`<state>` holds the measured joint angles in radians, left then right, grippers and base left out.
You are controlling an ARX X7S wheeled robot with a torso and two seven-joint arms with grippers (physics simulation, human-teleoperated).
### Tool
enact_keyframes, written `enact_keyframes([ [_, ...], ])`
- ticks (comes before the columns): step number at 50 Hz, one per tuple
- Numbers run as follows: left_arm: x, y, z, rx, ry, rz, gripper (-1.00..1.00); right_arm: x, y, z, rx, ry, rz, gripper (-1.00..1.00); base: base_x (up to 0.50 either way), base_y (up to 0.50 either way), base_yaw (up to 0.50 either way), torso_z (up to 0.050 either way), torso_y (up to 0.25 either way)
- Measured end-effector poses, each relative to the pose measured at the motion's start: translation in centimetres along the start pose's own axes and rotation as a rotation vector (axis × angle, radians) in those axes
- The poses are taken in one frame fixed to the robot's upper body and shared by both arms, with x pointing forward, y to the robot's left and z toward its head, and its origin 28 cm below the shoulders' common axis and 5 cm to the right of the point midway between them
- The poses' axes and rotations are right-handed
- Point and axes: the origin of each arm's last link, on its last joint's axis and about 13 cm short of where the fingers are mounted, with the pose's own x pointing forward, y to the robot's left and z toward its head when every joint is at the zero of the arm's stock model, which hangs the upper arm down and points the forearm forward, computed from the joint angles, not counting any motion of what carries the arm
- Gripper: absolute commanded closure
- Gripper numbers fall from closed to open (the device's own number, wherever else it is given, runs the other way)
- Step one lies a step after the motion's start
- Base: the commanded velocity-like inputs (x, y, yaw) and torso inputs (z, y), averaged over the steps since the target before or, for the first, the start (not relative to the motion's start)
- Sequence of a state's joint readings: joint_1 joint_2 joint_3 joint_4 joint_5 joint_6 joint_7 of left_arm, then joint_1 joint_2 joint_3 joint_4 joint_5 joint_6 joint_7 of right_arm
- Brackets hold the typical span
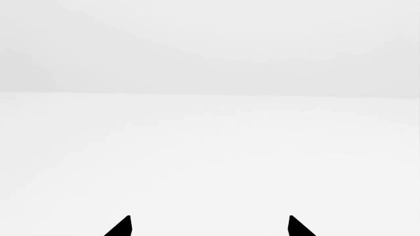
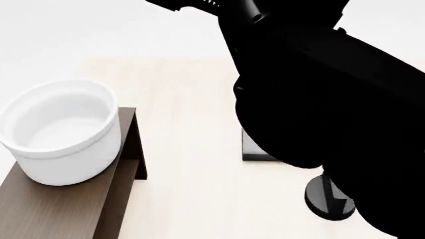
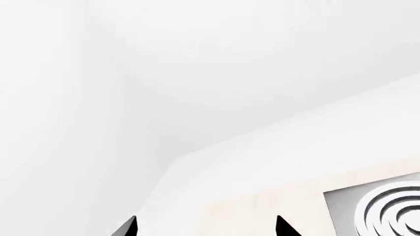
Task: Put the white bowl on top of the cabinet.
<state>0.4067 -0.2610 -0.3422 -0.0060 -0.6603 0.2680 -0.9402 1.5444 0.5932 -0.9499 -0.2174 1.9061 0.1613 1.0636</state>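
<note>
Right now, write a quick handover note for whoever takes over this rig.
Left gripper: fingers apart, holding nothing, facing blank white.
Right gripper: fingers apart, holding nothing; the grey stove plate is at the edge of its view.
The white bowl stands upright on the cabinet top, near its far end, in no gripper.
Done: the bowl appears placed.
Left: probably nothing but checking it sits steady, since its side reaches the top's edge.

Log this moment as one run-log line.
white bowl: upright on cabinet top, at its end | left hand: open, empty | right hand: open, empty | stove plate: in right wrist view
</note>
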Motion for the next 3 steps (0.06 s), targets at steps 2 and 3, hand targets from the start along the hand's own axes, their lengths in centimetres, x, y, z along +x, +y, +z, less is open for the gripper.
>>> enact_keyframes([
  [2,-0.01,-0.01,-0.01,0.000,0.000,0.000,-1.00,-0.33,0.01,0.24,0.000,-0.014,-0.001,-1.00,0.00,0.00,0.00,0.000,0.000],
  [3,-0.01,-0.01,-0.01,0.000,0.000,0.000,-1.00,-0.50,0.02,0.36,0.000,-0.021,-0.001,-1.00,0.00,0.00,0.00,0.000,0.000],
])
